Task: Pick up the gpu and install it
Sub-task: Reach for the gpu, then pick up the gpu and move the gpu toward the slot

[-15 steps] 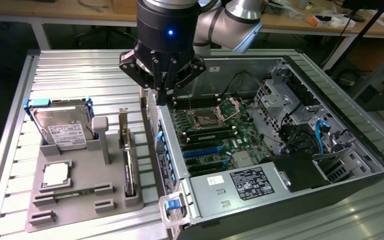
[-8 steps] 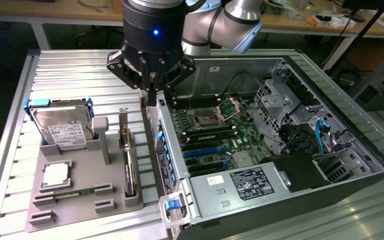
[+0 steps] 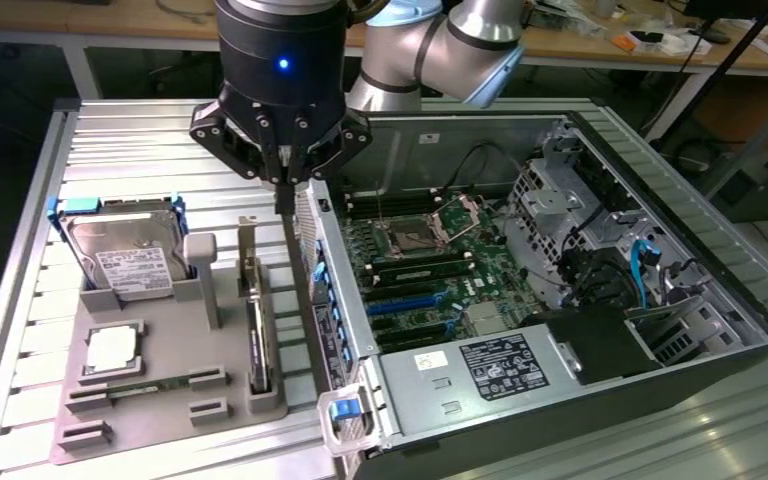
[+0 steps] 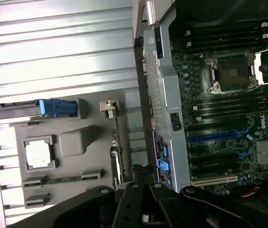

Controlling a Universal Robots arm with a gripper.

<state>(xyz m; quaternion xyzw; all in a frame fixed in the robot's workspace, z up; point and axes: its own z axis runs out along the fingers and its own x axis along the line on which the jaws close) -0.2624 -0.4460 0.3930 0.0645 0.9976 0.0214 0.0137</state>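
The gpu (image 3: 259, 330) stands on its thin edge in a slot of the grey holder tray (image 3: 157, 425), its silver bracket end toward the back. In the wrist view the gpu (image 4: 116, 147) appears edge-on as a narrow strip beside the case wall. My gripper (image 3: 281, 198) hangs above the gap between the tray and the open computer case (image 3: 357, 415), behind and above the card's bracket end. Its fingers are shut together with nothing between them. The gripper (image 4: 141, 175) does not touch the card.
The case lies open with the motherboard (image 3: 424, 270) and blue expansion slots (image 3: 404, 300) exposed. On the tray are a hard drive with blue rails (image 3: 124, 255), a processor (image 3: 113, 347) and a memory stick (image 3: 144, 388). Ribbed metal table (image 3: 131, 150) surrounds them.
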